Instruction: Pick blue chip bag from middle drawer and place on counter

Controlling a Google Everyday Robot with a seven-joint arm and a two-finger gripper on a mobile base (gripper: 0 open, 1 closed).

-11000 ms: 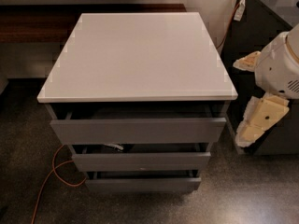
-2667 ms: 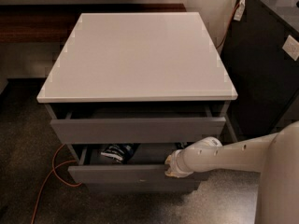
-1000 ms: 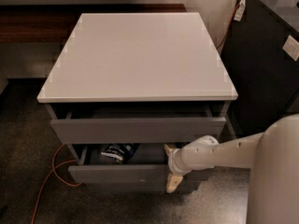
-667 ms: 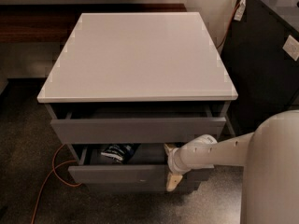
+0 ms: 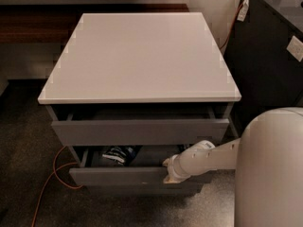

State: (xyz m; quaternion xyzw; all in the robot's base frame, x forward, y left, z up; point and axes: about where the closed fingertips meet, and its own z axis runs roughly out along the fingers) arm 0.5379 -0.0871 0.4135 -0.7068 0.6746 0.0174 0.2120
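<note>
Blue chip bag (image 5: 118,153): there it is, lying inside the open middle drawer towards the 9 o'clock end. It is dark, with white patches catching the light, and its top is tucked under the drawer above.
Middle drawer (image 5: 128,176): pulled out towards us, its plain grey front running across the lower part of the view.
Hand (image 5: 169,172): right at the top edge of that drawer front, at roughly 4 o'clock from the bag and well apart from it. Released or clenched? Cannot tell from here.
Arm (image 5: 210,156): white, reaching in from 3 o'clock out of the big rounded robot body (image 5: 270,174) at lower right.
Upper drawer (image 5: 139,131): directly at 12 o'clock above the bag, standing slightly ajar, with a dark gap behind its front.
Lowest drawer (image 5: 142,191): just a sliver showing at 6 o'clock under the middle one.
Counter (image 5: 139,56): glossy white, capping the whole stack and wider than the drawers.
Orange cable (image 5: 49,183): trailing over the dark floor at 8 o'clock of the cabinet.
Black cabinet (image 5: 270,56): standing off at 2 o'clock.
</note>
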